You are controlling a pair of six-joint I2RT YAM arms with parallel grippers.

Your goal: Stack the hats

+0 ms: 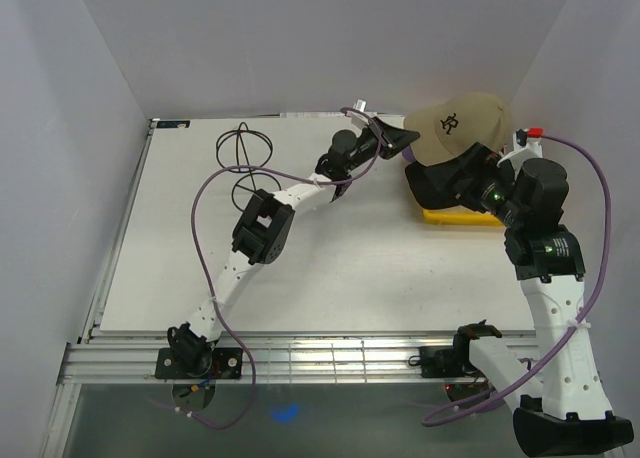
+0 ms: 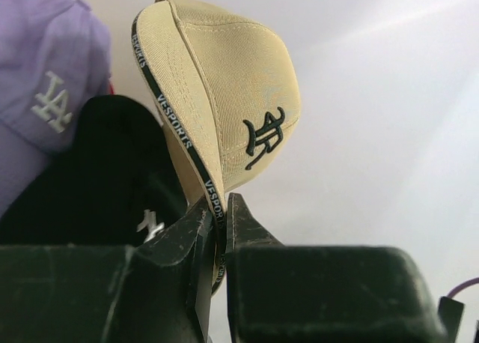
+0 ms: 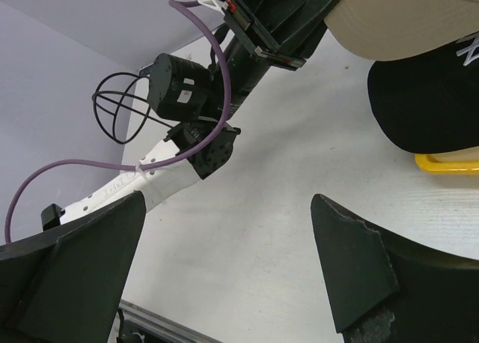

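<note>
Hats are gathered at the upper right of my top view, close to the far wall. Uppermost is the tan cap, raised and tilted, with its dark logo showing. My left gripper has its fingers pinched almost together on that cap's brim, right on the lettered outer edge. In my left wrist view the black cap fills the lower left and the lavender cap the upper left, one just beside the other. My right gripper is spread wide with nothing between its fingers, over the bare table. It is near the black cap and a yellow edge at the right side of its view.
</note>
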